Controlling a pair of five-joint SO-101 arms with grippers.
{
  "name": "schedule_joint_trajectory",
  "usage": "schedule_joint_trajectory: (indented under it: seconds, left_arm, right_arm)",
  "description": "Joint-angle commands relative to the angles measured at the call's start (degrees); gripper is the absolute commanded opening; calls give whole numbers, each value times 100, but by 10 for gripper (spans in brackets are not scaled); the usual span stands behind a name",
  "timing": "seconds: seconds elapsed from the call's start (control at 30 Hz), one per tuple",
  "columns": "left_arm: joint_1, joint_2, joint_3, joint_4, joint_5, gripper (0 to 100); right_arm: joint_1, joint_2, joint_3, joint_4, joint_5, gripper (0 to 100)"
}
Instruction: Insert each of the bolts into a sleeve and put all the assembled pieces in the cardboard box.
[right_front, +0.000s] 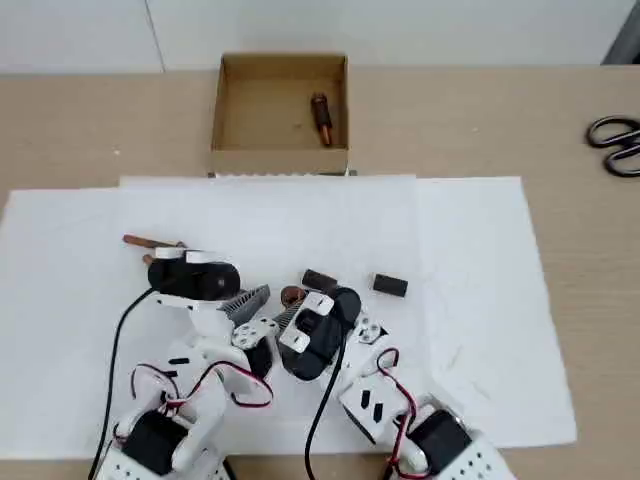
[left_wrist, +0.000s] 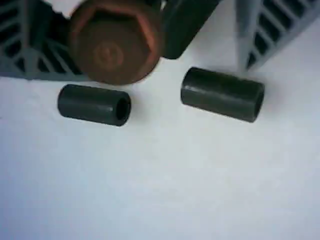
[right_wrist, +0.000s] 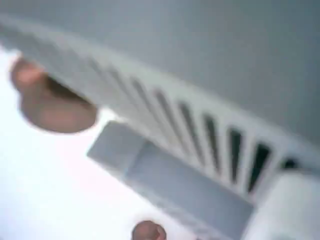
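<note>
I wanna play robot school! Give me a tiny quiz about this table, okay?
1. True or false: the cardboard box is empty.
2. How many whole black sleeves lie on the white paper in the left wrist view?
3. What lies off the paper, near the high view's right edge? A) scissors B) a spoon C) a cup

Key: 1 false, one assembled piece lies inside; 2 two; 3 A.

Scissors (right_front: 615, 145), far right of the box (right_front: 283, 160), are running off the picture's edge. Bolts (right_front: 150, 242), down-left of the box, are lying partly under an arm (right_front: 195, 280). In the right wrist view a bolt head (right_wrist: 52, 102) is smearing into a brown blur.
</note>
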Motion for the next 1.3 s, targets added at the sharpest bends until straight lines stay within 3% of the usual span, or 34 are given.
schedule_joint_trajectory:
  seconds: [0.0, 0.27, 0.5, 0.63, 0.8, 0.93, 1.07, 1.27]
  left_arm:
    - [62, 9, -453, 0, -132, 274]
    - [44, 9, -1086, 0, -237, 235]
    - [-404, -18, -1226, -26, -774, 13]
    - [-932, -18, -1024, -35, -1143, 5]
    - [-1468, -18, -374, -105, -1512, 6]
    - [-1776, -18, 215, -325, -1319, 6]
    - [-1960, -18, 690, -668, -1310, 6]
    - [-2171, 9, 919, -809, -1451, 6]
  right_arm:
    - [13, -84, 0, -198, 44, 2]
    - [22, -84, 97, -198, 44, 2]
    - [31, -84, 97, -198, 44, 2]
    - [215, -84, 79, -242, 9, 2]
    - [1024, -75, -176, -233, -440, 2]
    - [1420, -13, -492, -198, -492, 2]
    - [1446, 716, -1029, -242, -492, 2]
    - [1666, 3240, -2804, -435, -527, 2]
